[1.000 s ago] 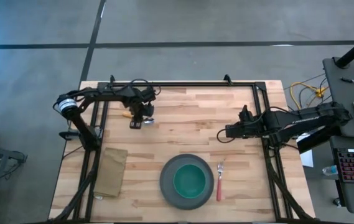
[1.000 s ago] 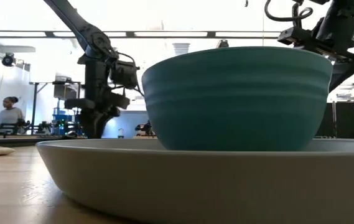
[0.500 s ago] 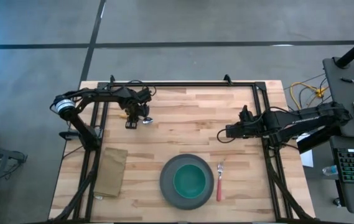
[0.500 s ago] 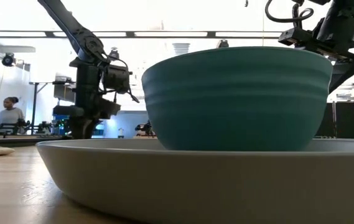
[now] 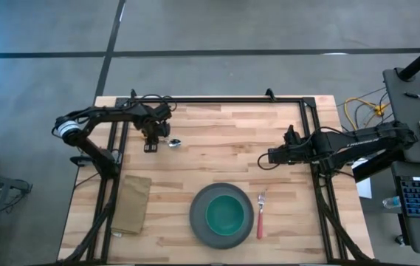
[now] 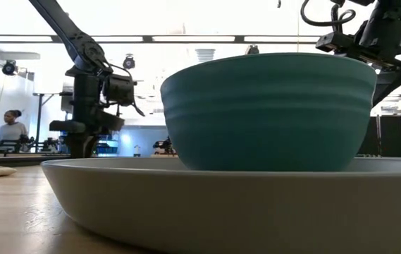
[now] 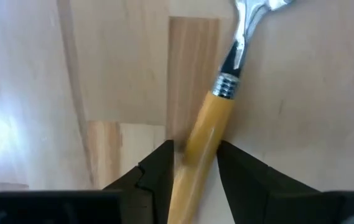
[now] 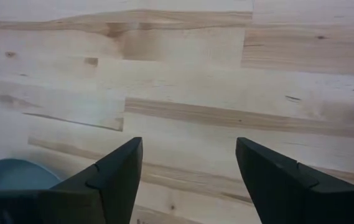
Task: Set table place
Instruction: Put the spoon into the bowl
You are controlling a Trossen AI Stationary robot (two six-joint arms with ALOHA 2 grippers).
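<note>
A spoon [image 7: 209, 134] with a yellow handle, a black collar and a metal neck lies on the table [image 5: 224, 125] near its far left corner. Its bowl [image 5: 174, 142] shows beside my left gripper [image 5: 150, 142]. That gripper points down over the handle and is part open around it; it also shows low over the table in the low view [image 6: 80, 144]. My right gripper [image 5: 272, 157] waits open above the table's right side, its fingers wide apart in the right wrist view [image 8: 189, 168]. My left gripper has the spoon's yellow handle [image 7: 198, 146] between its two fingers [image 7: 158, 168], a little behind the black collar. It comes from above, pointing down, with the fingers across the handle. The spoon lies flat, its metal neck [image 7: 245, 25] on the table.
A grey plate [image 5: 198, 222] with a teal bowl [image 5: 224, 216] in it sits near the table's near edge. A red-handled fork [image 5: 260, 218] lies just right of the plate, and a tan napkin [image 5: 133, 203] lies at the near left. A black rail frame [image 5: 217, 100] edges the table.
My left gripper has moved toward the table's left edge, from above the spoon's neck to over its handle. The spoon's bowl has stayed where it was.
</note>
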